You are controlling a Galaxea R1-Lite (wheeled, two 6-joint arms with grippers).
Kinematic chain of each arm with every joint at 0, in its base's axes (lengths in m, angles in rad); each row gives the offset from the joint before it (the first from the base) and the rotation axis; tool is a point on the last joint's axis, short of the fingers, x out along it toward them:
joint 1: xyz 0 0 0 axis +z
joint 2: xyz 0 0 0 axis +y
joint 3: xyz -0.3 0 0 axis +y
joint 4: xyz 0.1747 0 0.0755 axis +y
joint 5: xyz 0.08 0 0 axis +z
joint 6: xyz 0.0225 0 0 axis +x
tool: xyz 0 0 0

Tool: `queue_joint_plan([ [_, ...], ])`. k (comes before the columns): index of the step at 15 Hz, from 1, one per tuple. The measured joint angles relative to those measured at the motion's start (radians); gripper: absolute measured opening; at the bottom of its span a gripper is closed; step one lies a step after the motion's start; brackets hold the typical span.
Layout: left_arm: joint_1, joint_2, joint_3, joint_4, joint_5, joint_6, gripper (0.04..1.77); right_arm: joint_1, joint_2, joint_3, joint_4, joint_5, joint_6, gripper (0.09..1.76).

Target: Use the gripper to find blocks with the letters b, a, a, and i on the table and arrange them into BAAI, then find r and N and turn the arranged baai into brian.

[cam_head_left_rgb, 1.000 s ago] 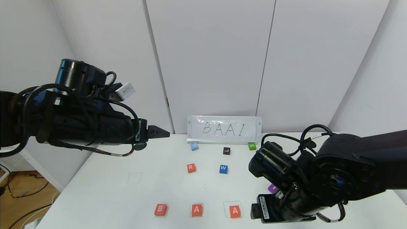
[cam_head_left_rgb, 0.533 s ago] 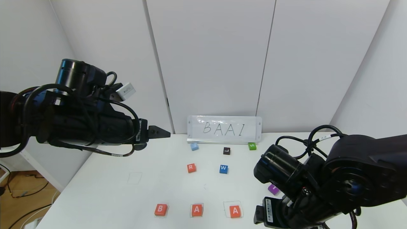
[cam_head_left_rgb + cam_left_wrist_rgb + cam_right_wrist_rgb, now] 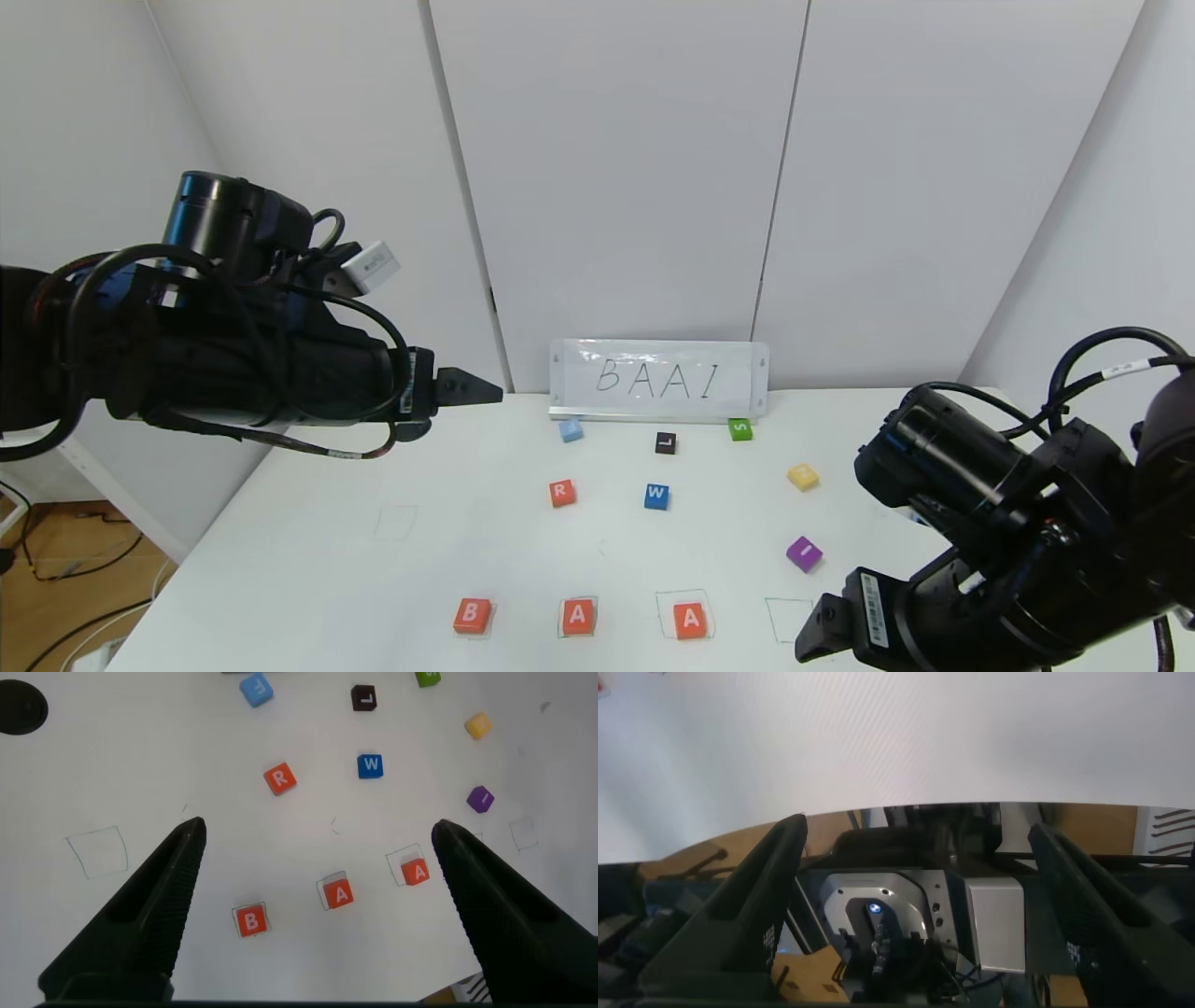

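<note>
From the head view, we are seeing the B [image 3: 472, 615], A [image 3: 579, 616] and second A [image 3: 690, 620] lying in a row along the near bench [image 3: 308, 579] edge, the I [image 3: 804, 553] sitting beyond the row's right end and the R [image 3: 561, 493] lying beyond the row. The left gripper [image 3: 467, 386] is hovering high left of the row; the right gripper [image 3: 814, 644] is hanging just right of it.

In the left wrist view, our left fingers [image 3: 159, 905] are spreading wide, gripping nothing, above the row.

In the right wrist view, our right fingers [image 3: 738, 915] are gaping wide and bare past the bench edge.
</note>
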Motion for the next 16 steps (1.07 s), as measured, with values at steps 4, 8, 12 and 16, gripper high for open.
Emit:
queue_joint_plan([
  [4,0.001,0.0,0.0,0.0,0.001,0.0,1.72,-0.005,0.043,-0.023,0.047,-0.121,0.107,1.7],
  [8,0.0,0.0,0.0,0.0,0.0,0.0,1.72,-0.023,0.125,-0.138,0.087,-0.122,0.192,1.71],
  [12,0.0,0.0,0.0,0.0,0.0,0.0,1.72,-0.083,0.243,-0.321,0.183,-0.084,0.237,1.71],
  [16,0.0,0.001,0.0,0.0,0.001,0.0,1.72,-0.159,0.354,-0.411,0.191,-0.077,0.224,1.71],
])
